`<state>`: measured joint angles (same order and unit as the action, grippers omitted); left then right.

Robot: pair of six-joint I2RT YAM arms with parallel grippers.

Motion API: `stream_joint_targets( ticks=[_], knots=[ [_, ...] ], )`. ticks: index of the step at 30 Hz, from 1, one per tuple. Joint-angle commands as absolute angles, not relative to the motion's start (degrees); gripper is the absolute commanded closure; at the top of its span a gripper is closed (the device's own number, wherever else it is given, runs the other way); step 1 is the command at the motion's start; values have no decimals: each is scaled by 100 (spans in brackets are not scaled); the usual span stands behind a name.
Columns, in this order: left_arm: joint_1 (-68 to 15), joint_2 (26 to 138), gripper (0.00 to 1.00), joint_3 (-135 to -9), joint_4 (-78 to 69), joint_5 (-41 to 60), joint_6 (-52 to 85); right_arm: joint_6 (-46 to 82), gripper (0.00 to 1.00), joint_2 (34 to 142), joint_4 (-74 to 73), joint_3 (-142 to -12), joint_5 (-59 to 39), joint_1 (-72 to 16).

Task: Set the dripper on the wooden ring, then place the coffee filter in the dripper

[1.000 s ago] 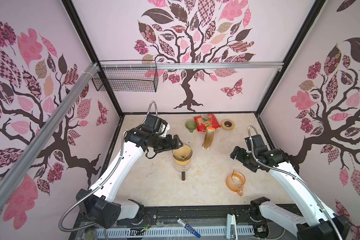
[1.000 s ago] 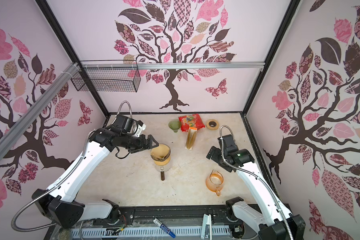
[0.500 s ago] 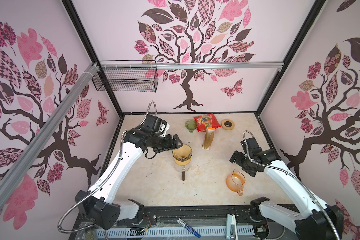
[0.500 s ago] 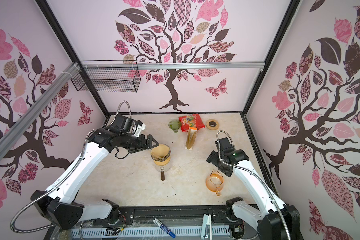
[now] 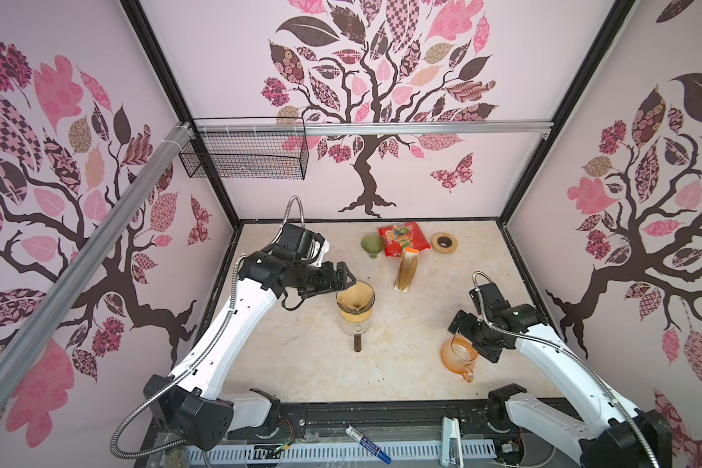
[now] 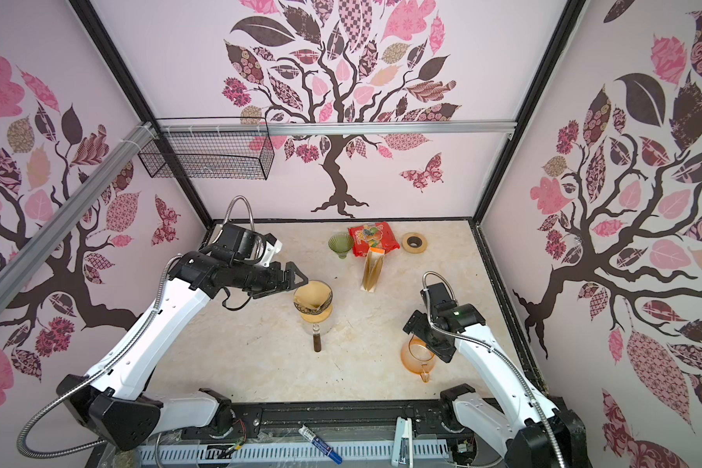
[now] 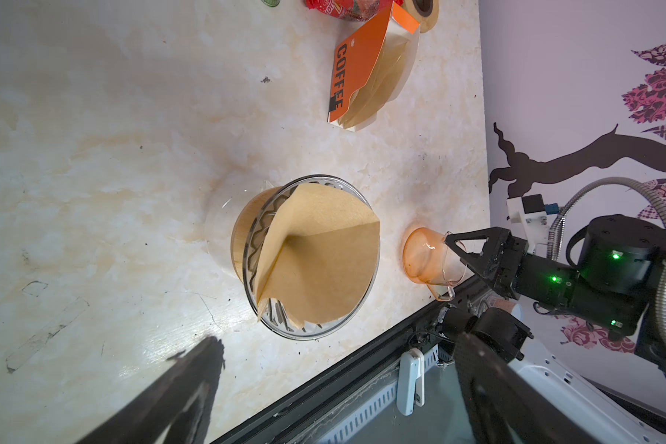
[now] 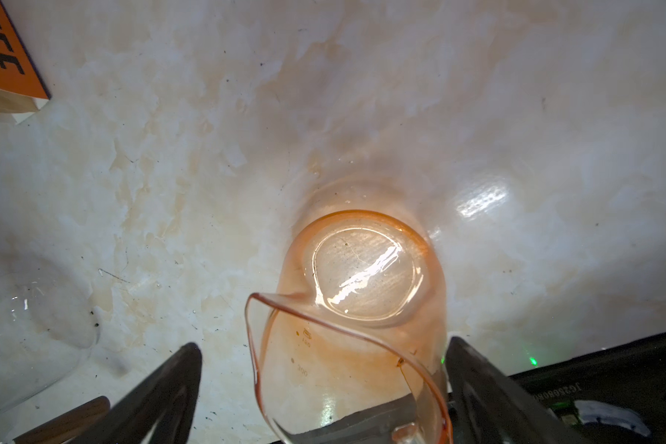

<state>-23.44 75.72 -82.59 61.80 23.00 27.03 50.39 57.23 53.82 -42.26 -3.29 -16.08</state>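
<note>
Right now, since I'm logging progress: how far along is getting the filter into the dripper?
Done: the coffee filter sits in the dripper, partly folded. In hand: nothing; left gripper open beside it, right gripper open over the orange pitcher. Left: perhaps spreading the filter, then retreating.

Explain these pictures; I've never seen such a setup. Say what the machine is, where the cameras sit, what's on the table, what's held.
Two robot arms stand at a table, each ending in a pincer. Two pictures look down from overhead; two come from cameras on the wrists. On the table: a coffee filter sitting in a glass dripper, a filter pack, a red snack bag, a green funnel, a tape roll and an orange jug. The left pincer is open beside the dripper; the right pincer is open over the jug. Nothing is held.
</note>
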Motion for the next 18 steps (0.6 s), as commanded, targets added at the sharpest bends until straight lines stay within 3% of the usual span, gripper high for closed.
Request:
stream_joint_targets(
  ticks=[1,18],
  knots=[
    [-2318,7469,3,-8115,6050,2277,2689,5225,0,5661,5432,-4213,-459,-1786],
    [-2283,7477,3,-8156,6059,2259,2706,5243,0,6503,5087,-4368,-573,-2494]
  ],
)
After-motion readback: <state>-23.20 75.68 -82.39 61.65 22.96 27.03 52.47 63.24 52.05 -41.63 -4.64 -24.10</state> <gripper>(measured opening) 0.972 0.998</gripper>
